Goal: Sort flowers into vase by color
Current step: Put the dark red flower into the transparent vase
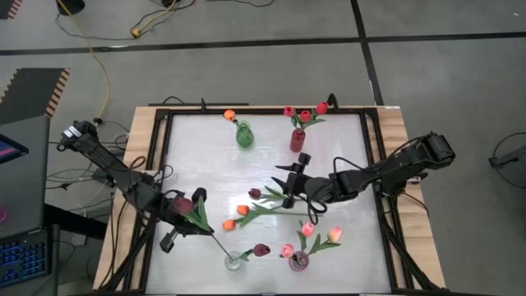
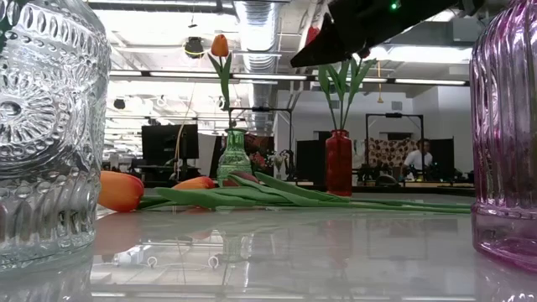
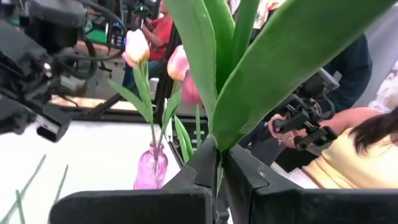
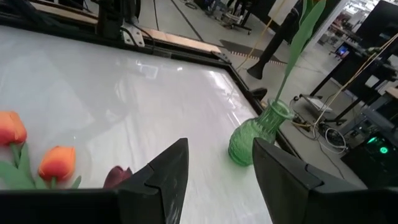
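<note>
Left gripper [image 1: 182, 210] pinches a maroon tulip [image 1: 184, 203] beside the clear vase [image 1: 234, 261]; right gripper [image 1: 289, 182], jaws spread, hovers farther off.

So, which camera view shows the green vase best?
The right wrist view: the green vase stands near and unblocked, just past the open right gripper. The high view shows it small, from above; the low view shows it far off. The left wrist view does not show it.

Both arms are dark, nearly black, built of chunky jointed segments with black cables trailing along them. The left claw [image 3: 214, 186] has two broad matte-black fingers with bevelled, angular inner faces. The right claw [image 4: 214, 171] has the same flat, wedge-shaped black fingers, with smooth slanted edges. In the low view a small green light glows on a dark arm overhead.
</note>
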Tool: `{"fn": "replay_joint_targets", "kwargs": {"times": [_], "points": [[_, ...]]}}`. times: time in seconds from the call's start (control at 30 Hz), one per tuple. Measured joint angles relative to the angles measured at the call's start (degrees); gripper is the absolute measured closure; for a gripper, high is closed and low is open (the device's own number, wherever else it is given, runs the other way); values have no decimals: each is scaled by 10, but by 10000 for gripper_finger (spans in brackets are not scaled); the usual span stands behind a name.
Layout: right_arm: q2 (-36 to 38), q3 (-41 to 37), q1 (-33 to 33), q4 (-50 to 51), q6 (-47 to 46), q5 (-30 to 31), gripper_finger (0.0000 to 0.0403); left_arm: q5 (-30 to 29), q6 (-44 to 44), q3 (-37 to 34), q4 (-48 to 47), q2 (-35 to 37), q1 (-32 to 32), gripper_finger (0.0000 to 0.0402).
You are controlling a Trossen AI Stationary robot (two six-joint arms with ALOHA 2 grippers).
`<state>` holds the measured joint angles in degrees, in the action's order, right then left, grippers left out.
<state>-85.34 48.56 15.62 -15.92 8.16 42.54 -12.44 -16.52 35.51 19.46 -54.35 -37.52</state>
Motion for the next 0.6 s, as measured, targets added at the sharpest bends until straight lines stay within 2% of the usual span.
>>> {"fn": "replay_joint_targets", "kwargs": {"times": [0.4, 0.6], "points": [[0, 0, 0, 44, -38, -4, 200, 2, -16, 0, -2, -40, 0, 399], [0, 0, 0, 44, -38, -4, 200, 2, -1, 0, -5, -66, 0, 377]]}}
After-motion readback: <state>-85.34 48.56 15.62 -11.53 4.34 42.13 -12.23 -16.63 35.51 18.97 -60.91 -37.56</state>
